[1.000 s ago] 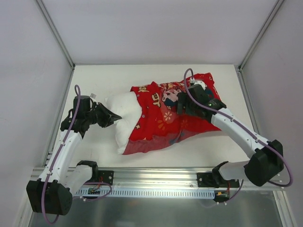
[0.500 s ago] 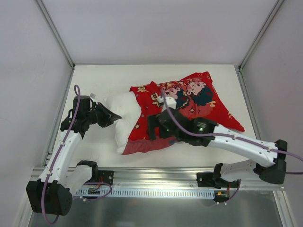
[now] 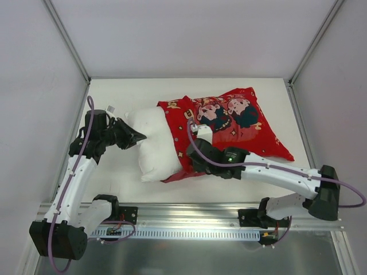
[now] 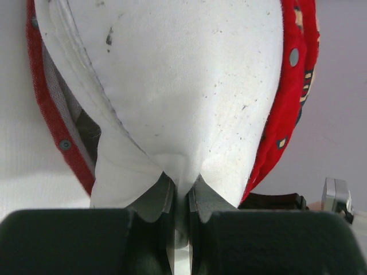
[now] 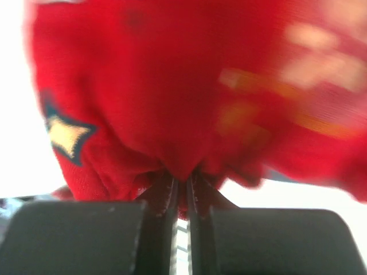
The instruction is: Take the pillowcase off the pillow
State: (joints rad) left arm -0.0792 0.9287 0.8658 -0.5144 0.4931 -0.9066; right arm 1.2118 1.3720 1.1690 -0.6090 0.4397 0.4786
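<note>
So far: soft white stuffed pillow (image 3: pixel 155 146) half bared on bench (image 3: pixel 114 94).
Remaining: bright red printed fabric pillowcase (image 3: pixel 241 123) sheathes the rest.
Left claw (image 4: pixel 180 186): clenched on pillow's left edge.
Right claw (image 5: pixel 180 180): clenched on pillowcase edge.

1. We see the pillow (image 3: pixel 156 146) lying on the table (image 3: pixel 132 91), left of centre, with its right part inside the pillowcase (image 3: pixel 235 123).
2. The pillowcase spreads right and rearward from it.
3. We find the left gripper (image 4: pixel 181 182) on the pillow's left edge.
4. The right gripper (image 5: pixel 180 179) sits at the pillowcase's near edge, just beside the pillow.
</note>
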